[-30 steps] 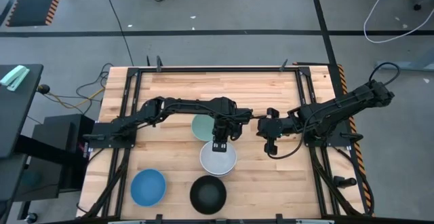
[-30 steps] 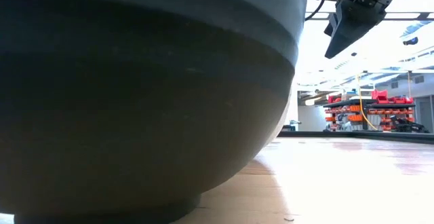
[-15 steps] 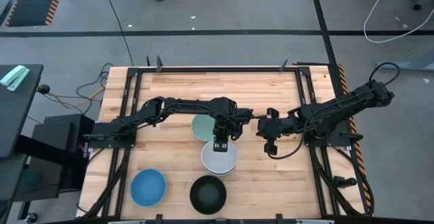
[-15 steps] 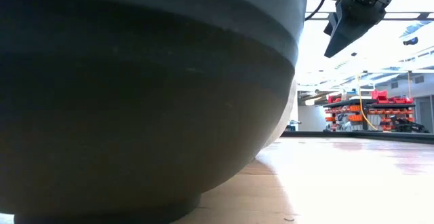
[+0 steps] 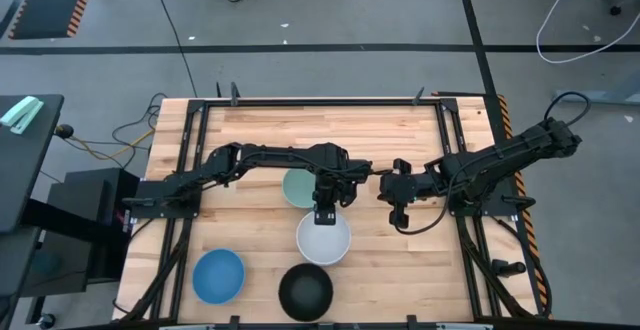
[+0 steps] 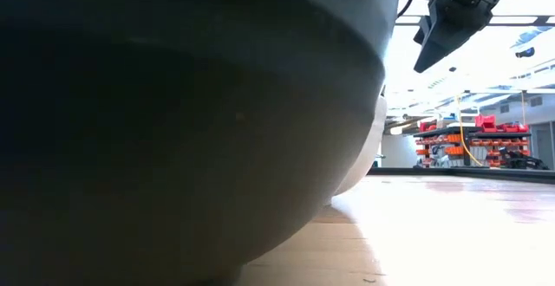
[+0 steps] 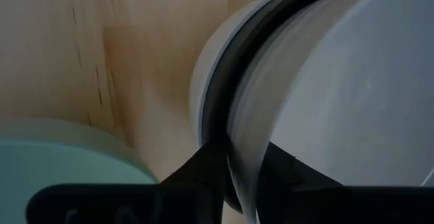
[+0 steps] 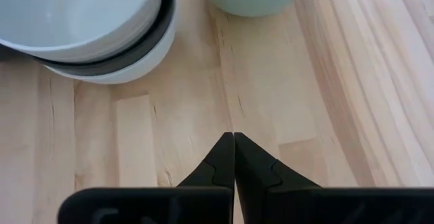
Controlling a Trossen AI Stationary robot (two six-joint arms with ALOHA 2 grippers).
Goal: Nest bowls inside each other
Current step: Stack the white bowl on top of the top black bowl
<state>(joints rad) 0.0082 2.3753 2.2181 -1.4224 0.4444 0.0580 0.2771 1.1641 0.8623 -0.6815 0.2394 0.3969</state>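
Near the middle of the wooden table (image 5: pixel 400 130) sits a stack of bowls (image 5: pixel 323 238) — from the right wrist view I can count 3 layers: a white bowl (image 8: pixel 74 13) on top, a black one (image 8: pixel 146 41) showing as a dark band under it, and another white bowl (image 8: pixel 129 68) at the bottom. The left gripper (image 5: pixel 323 211) is at the stack's far rim, its fingers (image 7: pixel 210 166) parted around the top white bowl's wall, 1 inside and 1 outside. Just beyond the stack, partly under the left arm, lies the mint green bowl (image 5: pixel 296 187), close to the stack but not touching it. On the near side of the stack stands a lone black bowl (image 5: pixel 305 290), which fills most of the low view, and further along the same edge the blue bowl (image 5: pixel 218 275), well apart from the stack. The right gripper (image 5: pixel 399 217) hangs beside the stack, on the side away from the blue bowl — its fingertips are pressed together, holding nothing.
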